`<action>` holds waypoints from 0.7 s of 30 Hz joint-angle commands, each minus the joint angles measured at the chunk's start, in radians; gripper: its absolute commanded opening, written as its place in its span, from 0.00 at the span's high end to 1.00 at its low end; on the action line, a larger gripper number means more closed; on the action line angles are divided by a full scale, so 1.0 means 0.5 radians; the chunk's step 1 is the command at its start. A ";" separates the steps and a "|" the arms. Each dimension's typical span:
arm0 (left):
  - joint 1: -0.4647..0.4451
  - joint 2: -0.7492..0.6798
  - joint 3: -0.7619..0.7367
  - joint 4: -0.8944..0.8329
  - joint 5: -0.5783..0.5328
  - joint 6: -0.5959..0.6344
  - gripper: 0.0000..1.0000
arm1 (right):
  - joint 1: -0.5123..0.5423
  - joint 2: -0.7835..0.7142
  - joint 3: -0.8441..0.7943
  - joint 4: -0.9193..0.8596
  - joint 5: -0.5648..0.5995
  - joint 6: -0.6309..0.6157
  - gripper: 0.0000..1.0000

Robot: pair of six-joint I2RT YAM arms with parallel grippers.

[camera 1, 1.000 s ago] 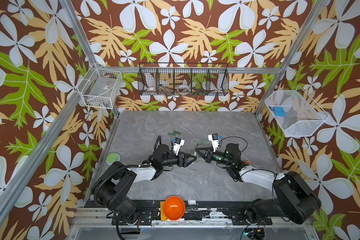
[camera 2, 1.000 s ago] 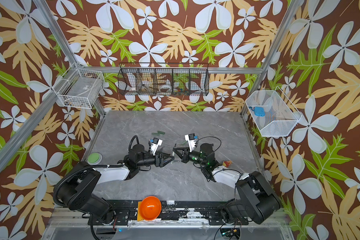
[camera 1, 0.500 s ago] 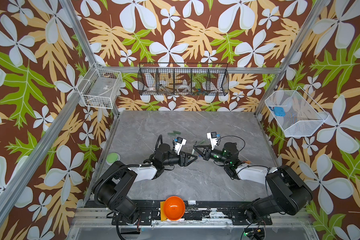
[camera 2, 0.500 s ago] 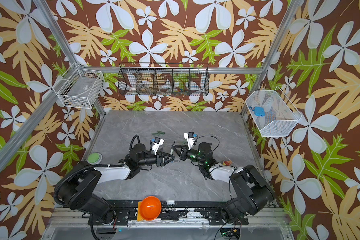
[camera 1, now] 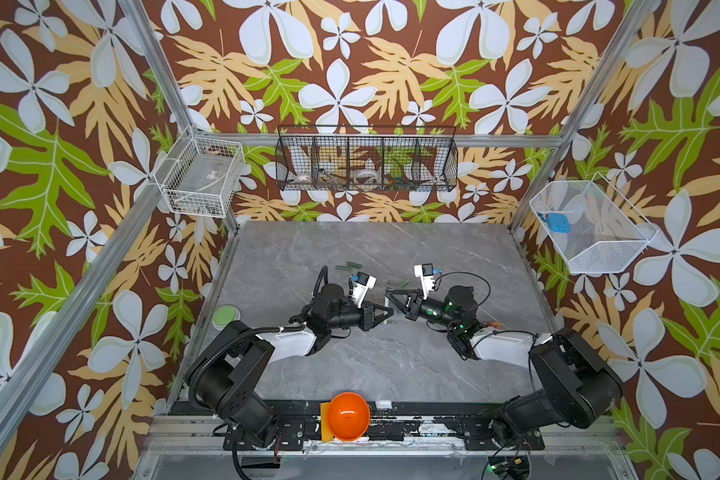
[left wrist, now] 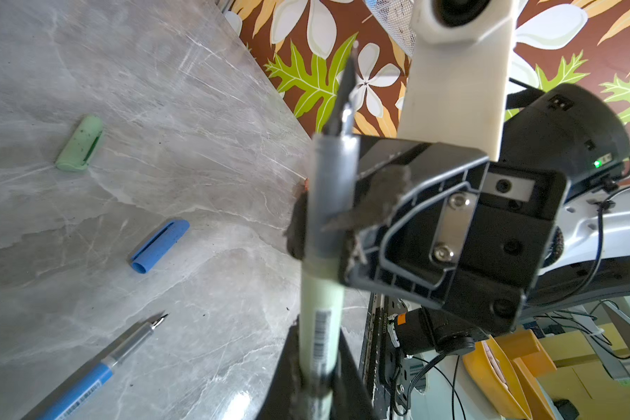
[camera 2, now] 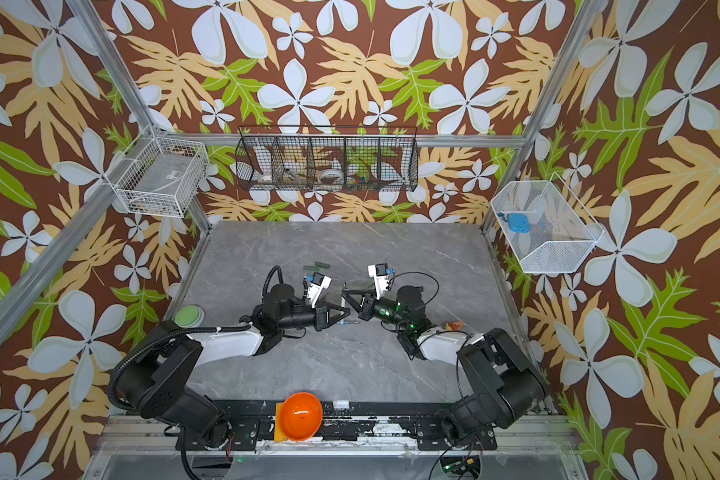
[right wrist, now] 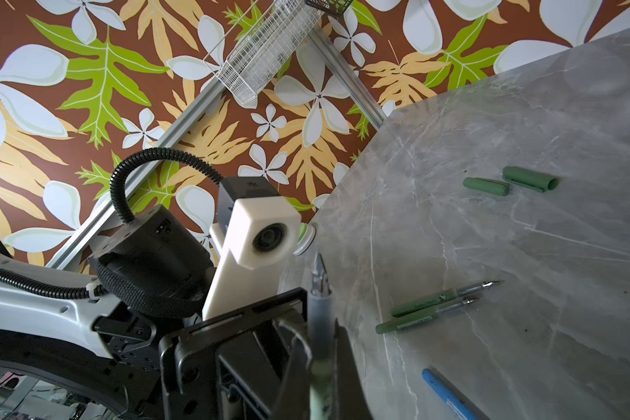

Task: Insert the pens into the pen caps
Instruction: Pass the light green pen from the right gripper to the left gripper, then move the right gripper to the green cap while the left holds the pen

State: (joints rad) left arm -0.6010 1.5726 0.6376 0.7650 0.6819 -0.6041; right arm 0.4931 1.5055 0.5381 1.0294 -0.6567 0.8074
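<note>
Closing from wide apart, the left pincer (camera 1: 386,312) now has its jaws together on the pale barrel of the pale green pen (left wrist: 321,312), and the right pincer (camera 1: 388,291) has stayed close by near the middle of the desk (camera 1: 391,374). The right pincer is also clamped on this pen, with its pads on the grey grip section just below the bare nib. So both arms hold the one pen, which seems lifted off the desk between them. This looks like a handover. A grip so close to the nib would block a cap from sliding on, while a hold lower on the barrel leaves that end free, so the right pincer will probably need to let go next. The matching pale green cap (left wrist: 80,143) lies on its side on the desk, well apart from the pen. The blue cap (left wrist: 159,245) lies nearer, with the blue pen (left wrist: 88,378) just in front of it, still uncapped. The right wrist view shows the two dark green pens (right wrist: 441,296) lying side by side and touching, nibs bare. The two dark green caps (right wrist: 486,186) rest end to end further off. No pen wears a cap yet, so the task seems to be at its start. The likely risk is the pen tilting in the left pincer once the second grip is released.
</note>
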 commanded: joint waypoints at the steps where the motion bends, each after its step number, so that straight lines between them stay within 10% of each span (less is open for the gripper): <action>1: 0.006 -0.016 0.025 -0.075 -0.034 0.035 1.00 | 0.003 -0.009 0.006 0.079 0.000 -0.017 0.97; 11: 0.128 -0.687 0.107 -1.201 -1.177 0.404 1.00 | 0.002 -0.231 0.722 -1.747 0.387 -0.881 0.58; 21: 0.190 -1.220 0.239 -1.667 -1.333 0.651 1.00 | 0.002 0.641 1.817 -2.600 0.677 -1.345 0.52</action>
State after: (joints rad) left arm -0.5087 0.9806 0.7513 0.0292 0.0597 -0.3119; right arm 0.4927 1.7622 1.3663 -0.0956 -0.3832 0.2222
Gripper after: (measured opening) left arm 0.125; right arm 0.482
